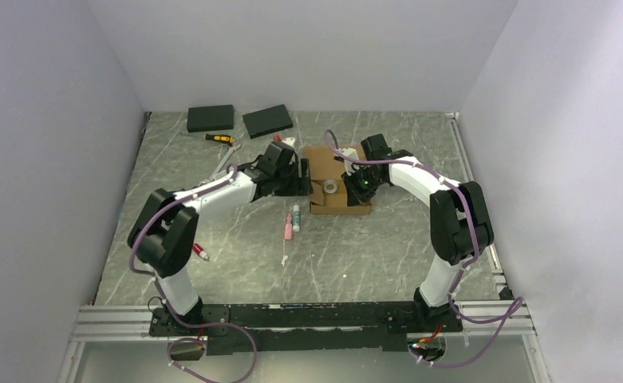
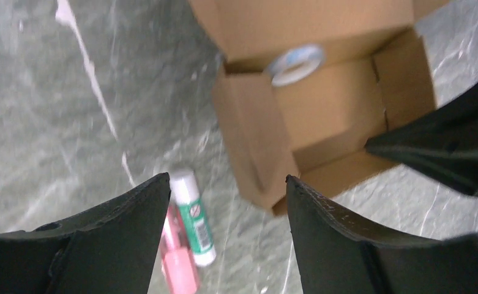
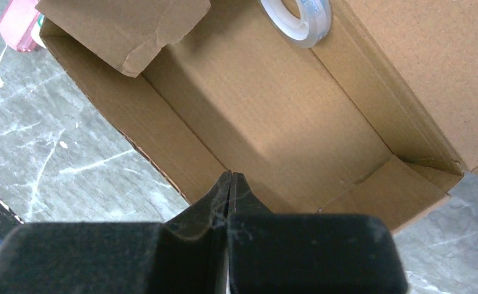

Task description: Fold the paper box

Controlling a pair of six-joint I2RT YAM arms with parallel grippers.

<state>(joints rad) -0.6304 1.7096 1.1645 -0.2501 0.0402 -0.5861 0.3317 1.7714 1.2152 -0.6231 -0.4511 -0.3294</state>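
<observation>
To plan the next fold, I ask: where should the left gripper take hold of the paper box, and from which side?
Probably the side wall of the paper box nearest the open left gripper. It is a thin standing panel with a free top edge, so the fingers can straddle it from above, away from the tape roll inside.

The paper box [image 1: 321,163] is plain brown, the table [image 1: 356,255] white-veined grey, the slabs [image 1: 210,118] black.

No lettering is legible in any view. The green-and-white tube [image 2: 198,223] carries a label with a small round crossed-out symbol; the print around it is too blurred to read. The tape roll [image 3: 316,24] in the paper box [image 3: 273,122] shows bluish marks on its core, unreadable.
</observation>
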